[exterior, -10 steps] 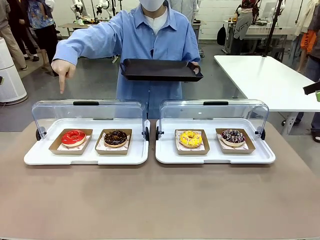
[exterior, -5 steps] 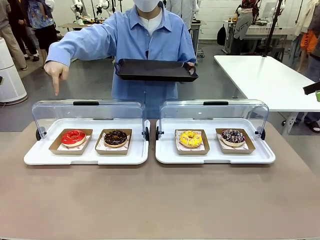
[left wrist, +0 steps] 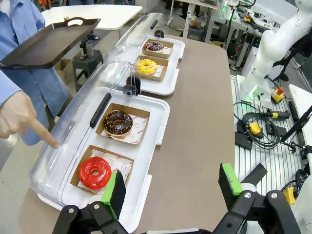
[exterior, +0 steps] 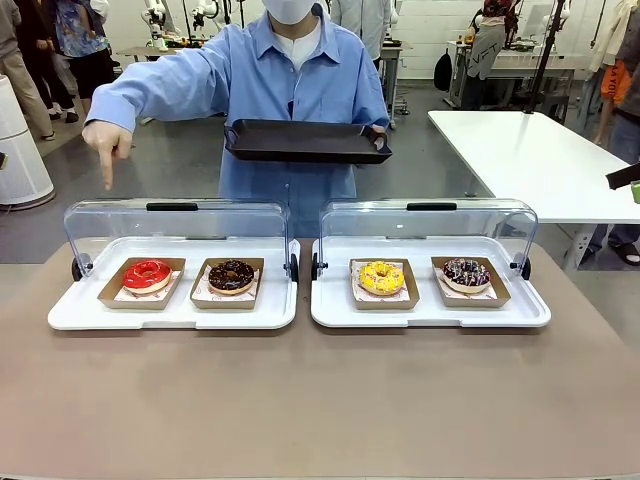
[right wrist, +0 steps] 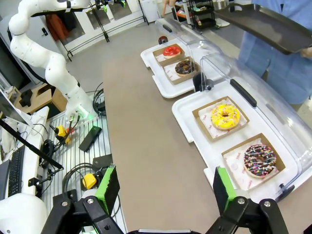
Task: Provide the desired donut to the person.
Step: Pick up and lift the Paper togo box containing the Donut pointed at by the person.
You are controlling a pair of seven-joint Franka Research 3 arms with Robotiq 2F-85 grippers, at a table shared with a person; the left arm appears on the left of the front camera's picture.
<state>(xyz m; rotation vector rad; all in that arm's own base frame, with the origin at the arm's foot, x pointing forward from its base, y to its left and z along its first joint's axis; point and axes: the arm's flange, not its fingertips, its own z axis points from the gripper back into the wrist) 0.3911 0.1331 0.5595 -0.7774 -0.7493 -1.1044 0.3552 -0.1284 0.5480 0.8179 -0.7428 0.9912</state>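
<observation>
Standing at the top centre of the front view, the person (exterior: 300, 80) is seen behind the brown surface (exterior: 320, 400). A black serving tray (exterior: 305, 140) is held level in one hand at chest height. The other hand (exterior: 105, 140) is stretched toward the upper left of the frame, its index finger pointed straight down above the left end of a clear domed lid (exterior: 180, 225). In the left wrist view the fingertip is seen right at that lid, near the red-glazed donut (exterior: 147, 273).

That donut is found at the left of the left white display tray (exterior: 70, 315), in a cardboard holder, with a chocolate donut (exterior: 231, 275) just beside it. A second white display tray (exterior: 530, 312) is placed to the right, under its own lid (exterior: 430, 222). A yellow donut (exterior: 381, 276) and a sprinkled chocolate donut (exterior: 466, 272) are set in it. Both lids are rolled back, so the donuts are left uncovered at the front.

The left end effector (left wrist: 173, 183) is held above the surface with its green pads spread wide and nothing between them. The right end effector (right wrist: 165, 187) is likewise spread wide and empty.
</observation>
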